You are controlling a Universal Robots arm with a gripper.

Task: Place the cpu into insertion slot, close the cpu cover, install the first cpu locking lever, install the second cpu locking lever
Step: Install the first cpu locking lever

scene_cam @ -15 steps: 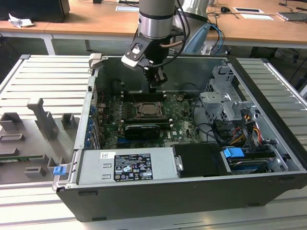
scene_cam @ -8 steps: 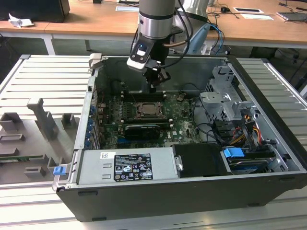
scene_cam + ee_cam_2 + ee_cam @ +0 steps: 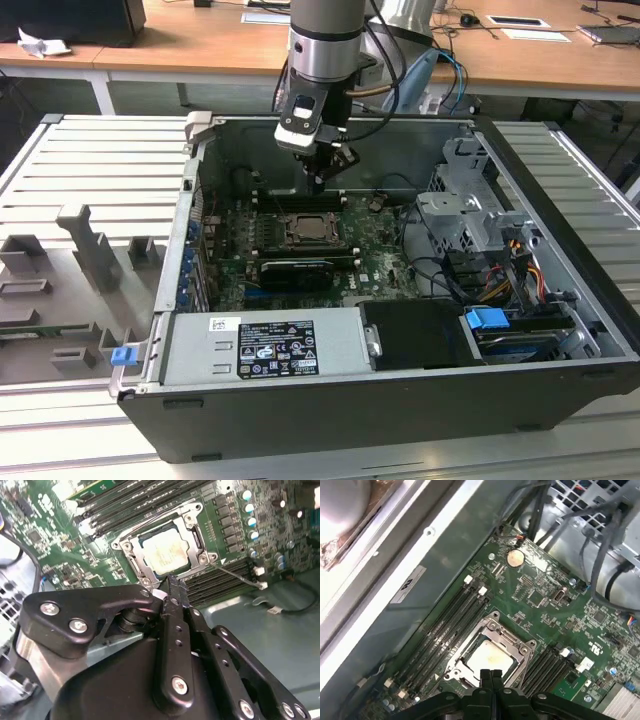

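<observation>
Ribbed grey metal forms the one bench [image 3: 90, 170] that carries one black computer case [image 3: 350, 425], lying open; one arm [image 3: 325, 30] reaches down into it. Inside lie one silver power supply [image 3: 200, 345] and one green motherboard [image 3: 385, 260]; one long black graphics card [image 3: 295, 272] stands near the socket. Two banks of black memory slots [image 3: 437, 630] flank the insertion slot [image 3: 455, 667], one on each side. The one hand [image 3: 172, 582] has its two fingers pressed together, gripping nothing; its tip hovers above the board, clear of the socket frame. One cpu cover [image 3: 197, 537] lies flat over the one cpu [image 3: 167, 550], which sits in the slot. Of two thin wire levers, one [image 3: 235, 574] angles out across the memory slots; the other [image 3: 150, 522] runs along the frame's opposite side. One coin battery [image 3: 515, 557] sits apart.
</observation>
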